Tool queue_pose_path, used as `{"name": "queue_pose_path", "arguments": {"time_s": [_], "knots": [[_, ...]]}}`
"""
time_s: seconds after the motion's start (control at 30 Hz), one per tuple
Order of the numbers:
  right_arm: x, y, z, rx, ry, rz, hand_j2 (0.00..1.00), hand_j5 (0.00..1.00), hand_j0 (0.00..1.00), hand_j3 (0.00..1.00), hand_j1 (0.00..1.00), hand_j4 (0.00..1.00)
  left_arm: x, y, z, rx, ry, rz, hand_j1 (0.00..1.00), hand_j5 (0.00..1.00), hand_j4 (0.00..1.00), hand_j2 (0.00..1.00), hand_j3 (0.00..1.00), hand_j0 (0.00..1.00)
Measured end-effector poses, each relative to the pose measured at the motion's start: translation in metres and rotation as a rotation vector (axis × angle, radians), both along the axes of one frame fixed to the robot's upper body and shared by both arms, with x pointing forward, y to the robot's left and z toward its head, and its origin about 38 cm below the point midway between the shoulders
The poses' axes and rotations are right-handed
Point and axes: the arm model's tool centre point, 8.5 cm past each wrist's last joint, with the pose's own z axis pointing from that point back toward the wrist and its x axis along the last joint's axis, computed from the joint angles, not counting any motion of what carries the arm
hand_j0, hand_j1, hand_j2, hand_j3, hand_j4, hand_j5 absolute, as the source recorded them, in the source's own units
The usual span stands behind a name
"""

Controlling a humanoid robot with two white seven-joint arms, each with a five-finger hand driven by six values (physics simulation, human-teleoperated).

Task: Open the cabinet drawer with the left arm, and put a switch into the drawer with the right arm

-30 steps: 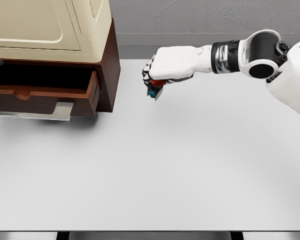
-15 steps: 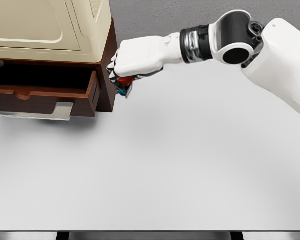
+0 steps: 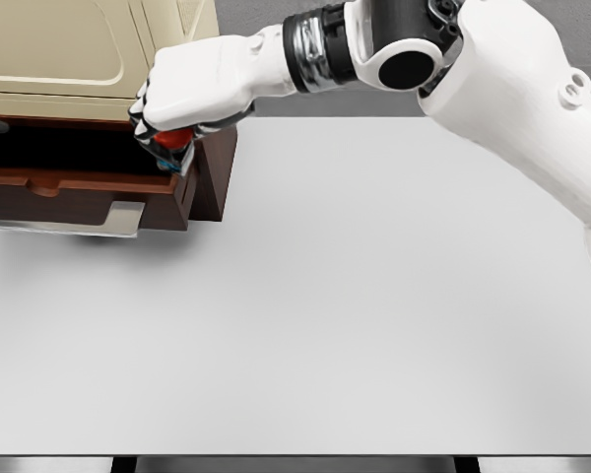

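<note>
I've got the white right hand (image 3: 182,99) curled tight round the small red-and-blue switch (image 3: 171,141), hanging over the right end of the open dark-brown wooden drawer (image 3: 89,182), whose cavity lies toward nine o'clock.

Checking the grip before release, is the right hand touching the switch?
Touching. The head view shows the right hand curled around the red switch, which shows beneath the fingers at the open drawer.
</note>
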Motion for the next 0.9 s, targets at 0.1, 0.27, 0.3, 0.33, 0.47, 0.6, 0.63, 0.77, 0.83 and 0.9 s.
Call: {"name": "queue_pose_path", "arguments": {"time_s": [0.1, 0.27, 0.3, 0.33, 0.47, 0.6, 0.63, 0.77, 0.83, 0.9], "knots": [[0.006, 0.014, 0.003, 0.001, 0.014, -0.007, 0.37, 0.37, 0.37, 0.37, 0.37, 0.37, 0.0, 0.0, -0.001, 0.0, 0.002, 0.001, 1.0, 1.0, 1.0, 1.0, 1.0, 1.0], [0.017, 0.041, -0.011, -0.007, 0.072, -0.025, 0.37, 0.37, 0.37, 0.37, 0.37, 0.37, 0.0, 0.0, -0.001, 0.0, 0.002, 0.0, 1.0, 1.0, 1.0, 1.0, 1.0, 1.0], [0.018, 0.045, -0.012, -0.01, 0.078, -0.03, 0.37, 0.37, 0.37, 0.37, 0.37, 0.37, 0.0, 0.0, -0.001, 0.0, 0.002, 0.0, 1.0, 1.0, 1.0, 1.0, 1.0, 1.0], [0.02, 0.048, -0.014, -0.013, 0.085, -0.035, 0.37, 0.37, 0.37, 0.37, 0.37, 0.37, 0.0, 0.0, -0.001, 0.001, 0.002, 0.0, 1.0, 1.0, 1.0, 1.0, 1.0, 1.0], [0.026, 0.061, -0.019, -0.021, 0.109, -0.051, 0.37, 0.37, 0.37, 0.37, 0.37, 0.37, 0.0, 0.0, -0.001, 0.0, 0.003, -0.001, 1.0, 1.0, 1.0, 1.0, 1.0, 1.0], [0.034, 0.062, -0.023, -0.028, 0.125, -0.082, 0.37, 0.37, 0.37, 0.37, 0.37, 0.37, 0.0, 0.0, -0.002, 0.001, 0.003, -0.001, 1.0, 1.0, 1.0, 1.0, 1.0, 1.0], [0.037, 0.061, -0.024, -0.03, 0.129, -0.091, 0.37, 0.37, 0.37, 0.37, 0.37, 0.37, 0.0, 0.0, -0.002, 0.001, 0.003, -0.001, 1.0, 1.0, 1.0, 1.0, 1.0, 1.0], [0.042, 0.059, -0.027, -0.036, 0.134, -0.112, 0.39, 0.39, 0.39, 0.39, 0.39, 0.39, 0.0, 0.0, -0.002, 0.001, 0.003, -0.001, 1.0, 1.0, 1.0, 1.0, 1.0, 1.0], [0.044, 0.058, -0.028, -0.038, 0.137, -0.12, 0.44, 0.44, 0.44, 0.44, 0.44, 0.44, 0.0, 0.0, -0.002, 0.001, 0.004, -0.002, 1.0, 1.0, 1.0, 1.0, 1.0, 1.0], [0.045, 0.057, -0.029, -0.045, 0.136, -0.125, 0.46, 0.46, 0.46, 0.46, 0.46, 0.46, 0.0, -0.001, -0.002, 0.0, 0.004, -0.002, 1.0, 1.0, 1.0, 1.0, 1.0, 1.0]]}}
